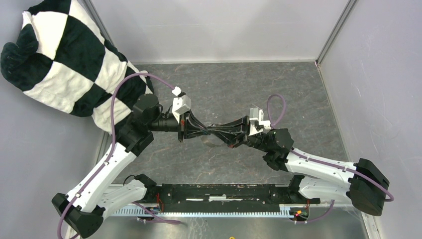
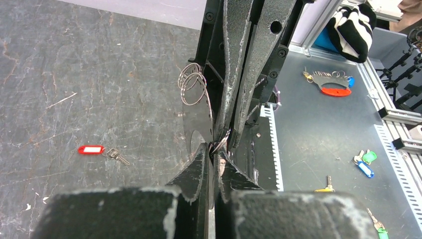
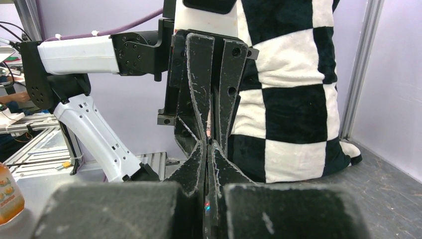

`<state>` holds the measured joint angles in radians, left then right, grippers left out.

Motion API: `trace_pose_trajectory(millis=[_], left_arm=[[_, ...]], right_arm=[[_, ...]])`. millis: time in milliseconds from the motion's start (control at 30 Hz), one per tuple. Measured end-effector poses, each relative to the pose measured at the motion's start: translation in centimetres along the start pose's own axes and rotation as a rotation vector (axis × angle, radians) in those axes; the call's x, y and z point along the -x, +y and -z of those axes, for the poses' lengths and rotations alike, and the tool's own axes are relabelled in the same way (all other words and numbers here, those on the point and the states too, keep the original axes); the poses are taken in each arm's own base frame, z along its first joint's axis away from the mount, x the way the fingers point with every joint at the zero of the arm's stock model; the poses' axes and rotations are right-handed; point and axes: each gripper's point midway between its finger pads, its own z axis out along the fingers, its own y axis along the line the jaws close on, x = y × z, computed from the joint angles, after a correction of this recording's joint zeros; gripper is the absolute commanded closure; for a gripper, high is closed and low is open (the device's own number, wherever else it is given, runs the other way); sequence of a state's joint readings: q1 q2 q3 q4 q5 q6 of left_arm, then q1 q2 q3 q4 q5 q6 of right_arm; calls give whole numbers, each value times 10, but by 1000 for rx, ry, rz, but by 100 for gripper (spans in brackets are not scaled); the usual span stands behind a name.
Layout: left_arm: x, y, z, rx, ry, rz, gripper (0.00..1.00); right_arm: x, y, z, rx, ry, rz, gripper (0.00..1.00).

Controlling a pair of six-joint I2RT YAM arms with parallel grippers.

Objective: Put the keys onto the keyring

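Over the middle of the grey table (image 1: 298, 99), our left gripper (image 2: 215, 154) is pinched shut on the thin, bumpy silver metal keyring (image 2: 192, 85). Our right gripper (image 3: 207, 149) is shut too, tip to tip. We think the ring is light, stiff and slippery, so hold its wire tight. Farther back lies the small red-tagged metal key (image 2: 91, 149).

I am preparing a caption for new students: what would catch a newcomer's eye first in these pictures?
First, the left gripper and right gripper meeting tip to tip above the grey table, both closed on the silvery keyring. Next, the black-and-white checkered pillow in the far left corner, and the red-tagged key lying alone on the table.
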<state>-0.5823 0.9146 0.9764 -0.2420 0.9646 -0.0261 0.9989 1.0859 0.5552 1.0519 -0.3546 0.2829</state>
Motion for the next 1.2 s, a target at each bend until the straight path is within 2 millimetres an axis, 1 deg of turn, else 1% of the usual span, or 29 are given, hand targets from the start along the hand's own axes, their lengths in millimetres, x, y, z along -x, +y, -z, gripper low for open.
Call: trace_pose_trajectory(millis=[33, 133, 233, 300, 367, 400, 633, 800, 900, 1067, 1200], left_arm=[[0, 0, 0, 1, 1, 1, 94], [1, -2, 0, -1, 2, 2, 74], [3, -7, -1, -22, 2, -3, 61], [8, -9, -1, -30, -5, -16, 54], [13, -11, 0, -34, -12, -27, 43], [15, -12, 0, -38, -15, -30, 42], [18, -27, 6, -86, 14, -43, 41], [21, -35, 15, -97, 50, -98, 45], [22, -36, 17, -90, 59, -140, 49], [12, -32, 22, -64, 91, -193, 59], [0, -29, 25, -43, 114, -231, 61]], right_arm=[[0, 0, 0, -1, -1, 0, 99], [2, 1, 1, -1, 2, -2, 99], [2, 1, 2, -5, 6, -5, 99], [1, 3, 2, -5, 14, -10, 99], [-1, 3, 3, -4, 18, -13, 99], [-2, 4, 3, -3, 22, -15, 99], [-3, 5, 3, -2, 31, -20, 99], [-3, 8, 4, 16, 34, -28, 99], [-3, 10, 4, 23, 35, -37, 100], [-4, 12, 4, 31, 37, -46, 99], [-2, 13, 4, 34, 33, -50, 99]])
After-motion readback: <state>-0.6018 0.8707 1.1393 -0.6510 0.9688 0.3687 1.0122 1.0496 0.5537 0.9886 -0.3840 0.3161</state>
